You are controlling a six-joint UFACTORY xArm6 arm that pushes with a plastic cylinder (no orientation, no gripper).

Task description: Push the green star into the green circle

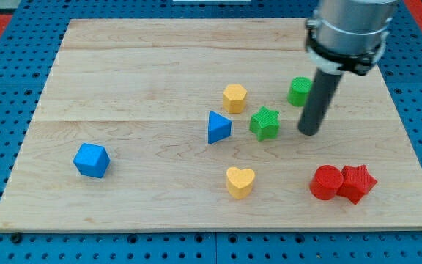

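Observation:
The green star [265, 122] lies right of the board's middle. The green circle [299, 92] stands up and to the right of it, a short gap apart, partly hidden behind the rod. My tip [309, 133] rests on the board just right of the green star and below the green circle, touching neither that I can tell.
A yellow hexagon [234, 97] and a blue triangle [218, 127] lie left of the star. A yellow heart [240, 182] lies below. A red circle [327, 182] and red star [357, 183] touch at lower right. A blue cube [91, 160] sits at the left. The wooden board [123, 73] has blue pegboard around it.

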